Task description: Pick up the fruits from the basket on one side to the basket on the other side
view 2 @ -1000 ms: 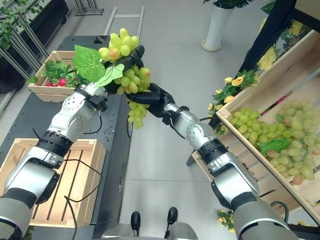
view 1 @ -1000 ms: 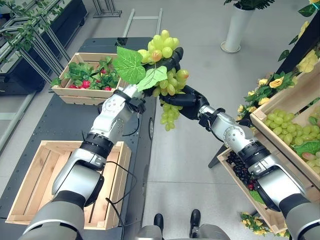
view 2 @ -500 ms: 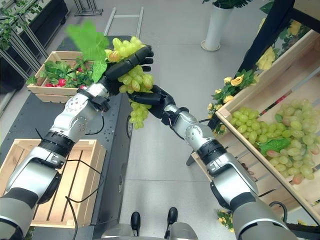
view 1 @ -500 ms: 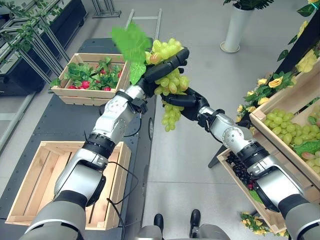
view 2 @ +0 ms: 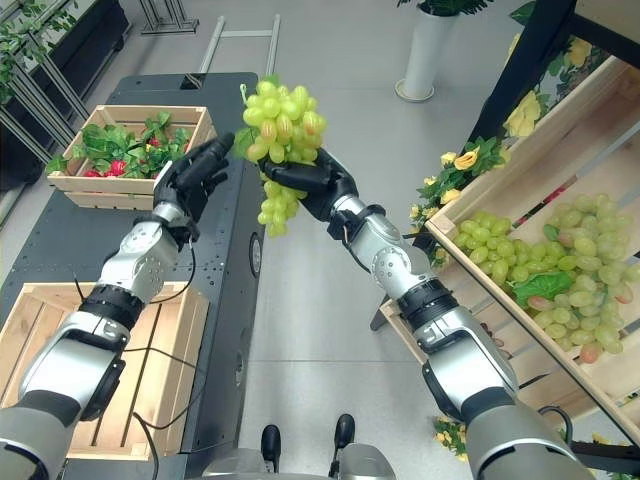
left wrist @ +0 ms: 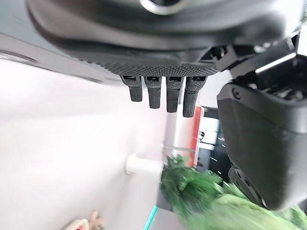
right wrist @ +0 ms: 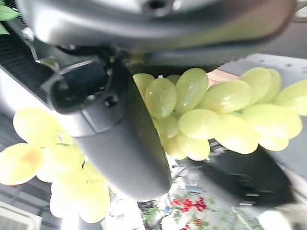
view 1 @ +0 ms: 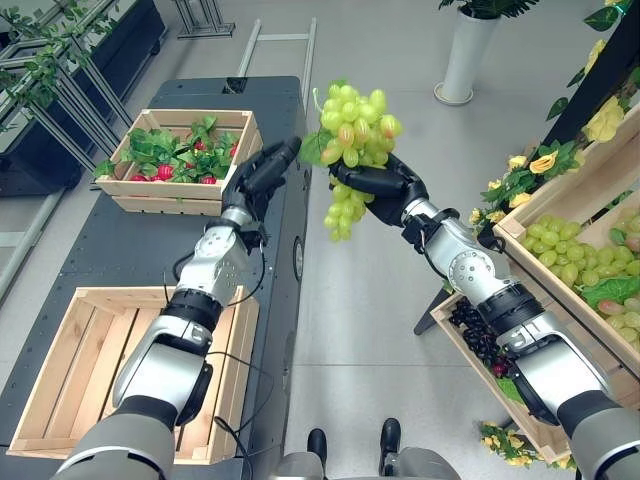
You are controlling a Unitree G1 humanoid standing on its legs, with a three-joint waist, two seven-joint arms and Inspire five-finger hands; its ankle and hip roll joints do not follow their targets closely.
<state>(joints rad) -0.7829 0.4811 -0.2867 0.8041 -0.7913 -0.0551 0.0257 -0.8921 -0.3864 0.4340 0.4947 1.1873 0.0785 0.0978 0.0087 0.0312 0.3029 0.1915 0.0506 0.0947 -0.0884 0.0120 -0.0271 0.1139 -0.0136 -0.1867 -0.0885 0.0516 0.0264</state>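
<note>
Grey floor below, left robot hand (view 1: 258, 172) released grapes (view 1: 352, 135) (right robot hand (view 1: 385, 187) grips)

glossy, smooth yellow-green grape bunch (view 1: 352, 140) | matt dark plastic right hand (view 1: 385, 186), brushed silver-grey metal arm | matt dark left hand (view 1: 255, 178) | pale unfinished slatted wooden crate (view 1: 60, 370), rough grain | matt dark grey table top (view 1: 120, 250)

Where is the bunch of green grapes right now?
In the eye views, the bunch of green grapes is held up mid-air in the right robot hand, above the grey floor. The open left robot hand is just beside it, not holding it.
</note>
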